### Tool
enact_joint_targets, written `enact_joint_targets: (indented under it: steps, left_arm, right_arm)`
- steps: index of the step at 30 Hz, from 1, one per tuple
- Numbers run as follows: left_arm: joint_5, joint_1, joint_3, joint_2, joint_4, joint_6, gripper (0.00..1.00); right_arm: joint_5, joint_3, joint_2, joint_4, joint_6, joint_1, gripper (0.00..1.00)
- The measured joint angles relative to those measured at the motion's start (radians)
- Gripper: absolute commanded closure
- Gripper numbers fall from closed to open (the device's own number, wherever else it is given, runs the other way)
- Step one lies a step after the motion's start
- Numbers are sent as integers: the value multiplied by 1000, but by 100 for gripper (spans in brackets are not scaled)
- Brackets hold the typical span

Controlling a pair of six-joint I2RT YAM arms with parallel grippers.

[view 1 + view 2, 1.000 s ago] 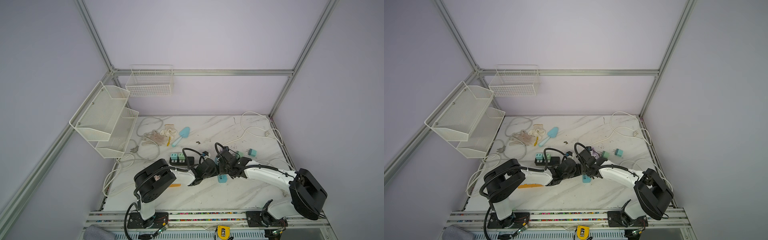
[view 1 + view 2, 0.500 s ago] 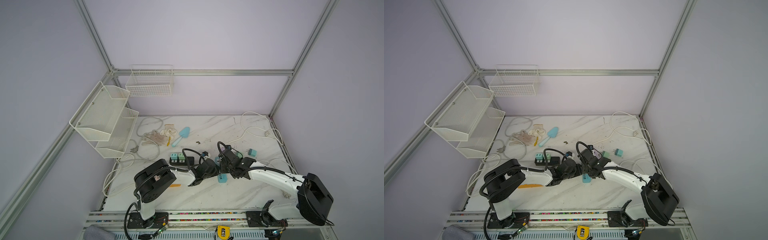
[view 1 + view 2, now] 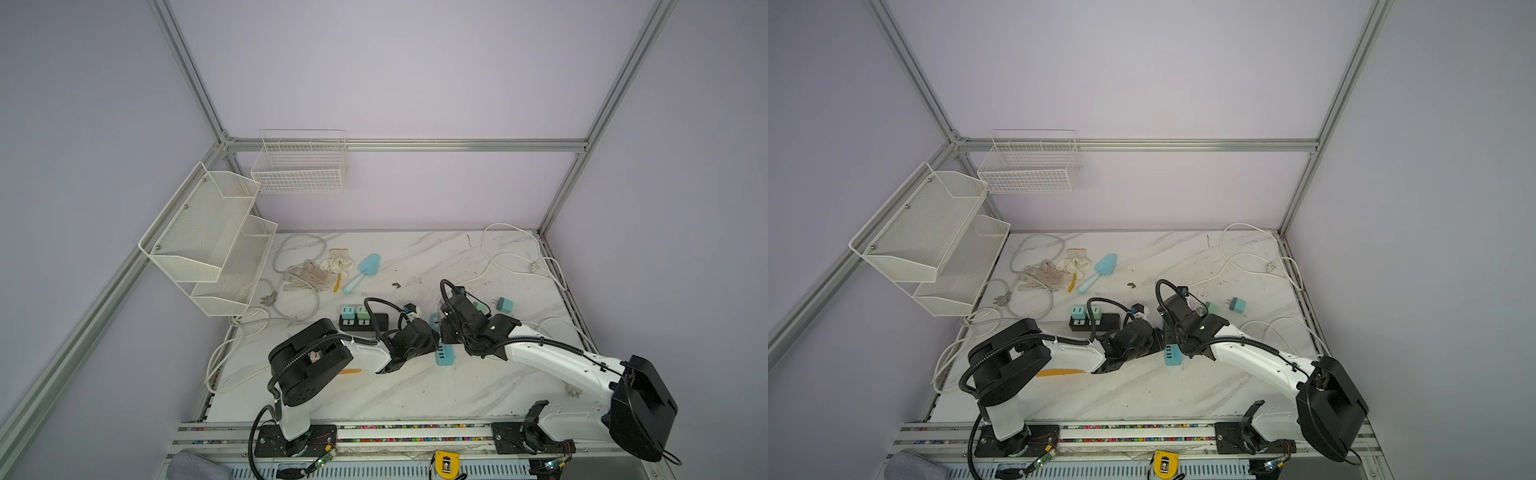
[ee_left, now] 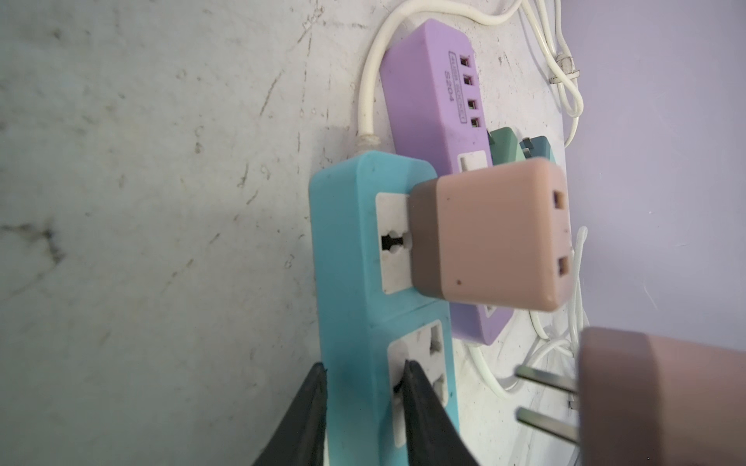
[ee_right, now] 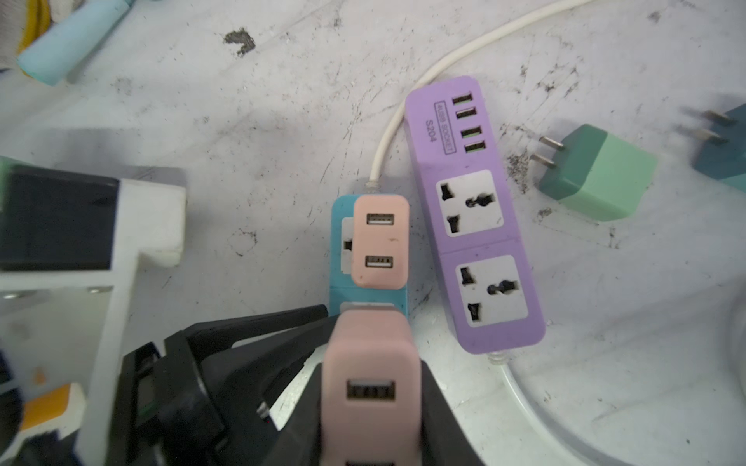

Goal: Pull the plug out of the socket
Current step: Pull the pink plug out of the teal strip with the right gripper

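Observation:
The socket is a blue power strip lying on the marble table, also seen in both top views. My left gripper is shut on its middle, one finger on each side. A pink plug still sits in its far outlet. My right gripper is shut on a second pink plug. That plug hangs clear of the strip, its two bare prongs showing beside the empty near outlet. In a top view both grippers meet over the strip.
A purple power strip lies right beside the blue one, with a loose green plug and a teal plug past it. A black strip holding two plugs, a blue trowel, gloves and white cables lie further off.
The right arm's elbow has swung out to the right and toward the front edge, and its wrist has risen slightly over the blue strip. The left arm has stayed put.

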Motion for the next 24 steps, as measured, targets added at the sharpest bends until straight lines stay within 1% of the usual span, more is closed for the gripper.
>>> enact_joint_targets:
  steps: [7,12,19,24]
  left_arm:
    - [-4,0,26,-18,-58,40,67]
    - [13,-10,26,-72,-162,81,65]
    - [19,-17,19,-180,-239,121,63]
    - [8,-17,-44,-280,-240,124,59]
  right_arm:
    - [2,-6,-109,-37,38,0,91]
    - [-10,-50,-211,-63,83,0,91]
    - [-43,-146,-327,-82,183,0,91]
    - [-43,-207,-369,-87,261,-1,91]
